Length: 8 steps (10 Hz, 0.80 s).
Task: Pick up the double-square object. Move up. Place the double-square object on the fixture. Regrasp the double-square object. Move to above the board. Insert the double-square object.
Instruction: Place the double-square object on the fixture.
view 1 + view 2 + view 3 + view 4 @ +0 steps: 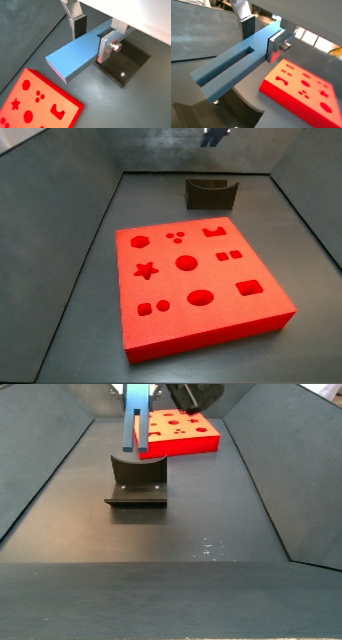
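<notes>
Both wrist views: gripper (93, 34) clamped on the blue double-square object (75, 56), fingers (109, 46) pressed to its sides; a slot runs along the bar (228, 72).

Side view: the bar (132, 422) stands upright above the fixture (138, 481); board (183, 432) behind.

Side view: fixture (210, 194) near the floor's far edge, board (194, 283) mid-floor.

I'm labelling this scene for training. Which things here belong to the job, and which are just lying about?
Belong to the job:
- the double-square object, held in the gripper, lower end at the fixture
- the board

Just lying about:
- nothing loose that I can see; only the dark floor and the side walls
</notes>
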{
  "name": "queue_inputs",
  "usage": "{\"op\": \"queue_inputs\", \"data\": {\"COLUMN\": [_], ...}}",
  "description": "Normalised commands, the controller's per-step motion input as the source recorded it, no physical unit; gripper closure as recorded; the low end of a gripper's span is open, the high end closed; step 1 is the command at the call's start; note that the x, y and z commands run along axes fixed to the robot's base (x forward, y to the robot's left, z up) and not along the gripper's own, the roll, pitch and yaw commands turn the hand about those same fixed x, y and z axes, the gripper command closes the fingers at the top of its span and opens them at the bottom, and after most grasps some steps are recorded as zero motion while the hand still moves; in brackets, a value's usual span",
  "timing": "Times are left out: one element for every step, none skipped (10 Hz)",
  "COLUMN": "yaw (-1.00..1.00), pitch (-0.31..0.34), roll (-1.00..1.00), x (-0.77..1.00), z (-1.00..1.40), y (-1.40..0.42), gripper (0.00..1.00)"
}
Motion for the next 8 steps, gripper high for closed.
{"op": "queue_inputs", "data": {"yaw": [-0.11,-0.1,-0.11,-0.13,-0.15,-0.17,-0.18,-0.19], "pitch": [0.073,0.051,0.172,0.163,0.18,0.164,0.137,0.071], "roll": [-0.31,-0.21,-1.0,-1.0,-1.0,-0.86,-0.75,-0.47], "x": [0.08,0.07,0.13,0.14,0.14,0.16,0.16,0.16], "z": [-0.01,0.0,-1.0,-1.0,-1.0,-1.0,-1.0,-1.0], "y": [0.04,0.03,0.13,0.14,0.14,0.14,0.14,0.14], "gripper": [1.0,1.0,1.0,1.0,1.0,1.0,1.0,1.0]}}
